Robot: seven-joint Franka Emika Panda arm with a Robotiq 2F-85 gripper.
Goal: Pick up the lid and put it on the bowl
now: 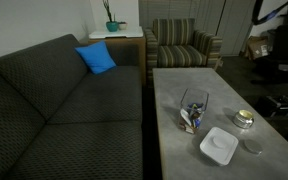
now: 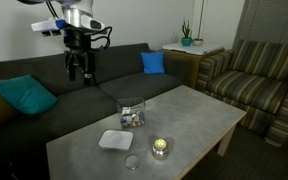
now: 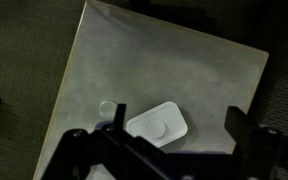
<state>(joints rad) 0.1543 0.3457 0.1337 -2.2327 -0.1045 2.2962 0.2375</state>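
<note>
The flat white square lid (image 1: 217, 146) is seen near an end edge of the grey bench (image 1: 174, 85), just beside the clear squarish bowl (image 1: 194, 108). The hand (image 2: 81, 68), spread and empty, is held high; the thin lid could be pushed off that edge.

The lid (image 1: 217, 146) lies on the table (image 1: 184, 85) near the bowl (image 1: 194, 108).

Grey table (image 1: 184, 80) sitting beside dark sofa (image 1: 44, 110), w/ striped armchair (image 1: 182, 45) standing at its far end. Blue cushion (image 1: 96, 58) leaning on sofa back; teal cushion (image 2: 24, 96) lying at opposite end. Round tin (image 1: 244, 119) & grey disc (image 1: 252, 146) resting near each other on table. Potted plant (image 1: 111, 22) standing on side table (image 1: 119, 36).
</note>
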